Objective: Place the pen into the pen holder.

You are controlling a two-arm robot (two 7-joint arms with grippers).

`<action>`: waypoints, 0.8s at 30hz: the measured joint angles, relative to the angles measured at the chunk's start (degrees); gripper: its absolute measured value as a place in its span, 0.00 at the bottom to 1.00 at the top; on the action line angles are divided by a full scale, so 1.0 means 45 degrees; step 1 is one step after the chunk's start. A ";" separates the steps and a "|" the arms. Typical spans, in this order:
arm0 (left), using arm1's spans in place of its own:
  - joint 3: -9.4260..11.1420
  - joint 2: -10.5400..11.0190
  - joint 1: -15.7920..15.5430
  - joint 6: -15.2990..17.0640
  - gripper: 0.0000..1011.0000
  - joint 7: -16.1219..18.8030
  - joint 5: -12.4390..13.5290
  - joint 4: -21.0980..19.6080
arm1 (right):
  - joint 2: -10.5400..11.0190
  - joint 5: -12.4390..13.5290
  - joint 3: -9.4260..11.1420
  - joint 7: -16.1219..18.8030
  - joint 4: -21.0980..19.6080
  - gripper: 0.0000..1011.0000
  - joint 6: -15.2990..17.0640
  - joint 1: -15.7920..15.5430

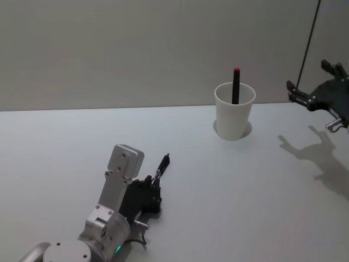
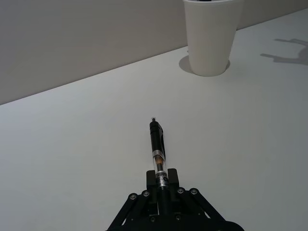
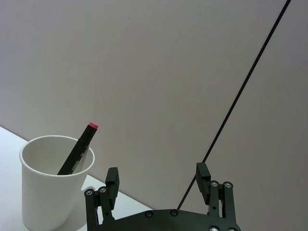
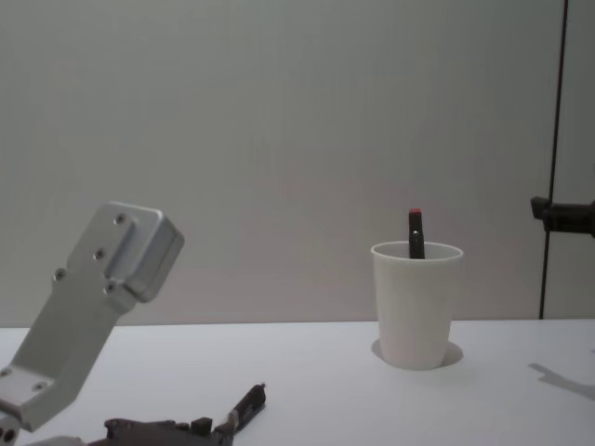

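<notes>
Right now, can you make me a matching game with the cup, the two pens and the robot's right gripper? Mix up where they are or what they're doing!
Things:
1. cup
2. red-topped pen
3. black pen
4. right gripper

Places and states:
a. up in the air, jaws open, holding nothing
b. clamped in the left gripper, low near the table
c. standing upright on the table
d. leaning inside the cup

Pairs: 1-c, 2-d, 3-b, 4-a.

Plain grey wall (image 1: 136, 49), white table (image 1: 245, 207)
</notes>
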 joint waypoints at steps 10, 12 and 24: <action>-0.0003 -0.0001 0.0000 -0.0001 0.14 -0.0006 0.0005 -0.0001 | 0.0000 0.0000 0.0000 0.0000 0.0000 0.99 0.0000 0.0000; -0.0013 0.0010 0.0010 -0.0002 0.14 -0.0010 0.0035 -0.0010 | 0.0000 0.0000 0.0000 0.0000 0.0001 0.99 0.0000 0.0000; -0.0111 0.0084 0.0130 -0.0240 0.14 0.0222 0.0182 -0.0220 | 0.0000 0.0001 0.0001 0.0000 0.0000 0.99 0.0000 0.0000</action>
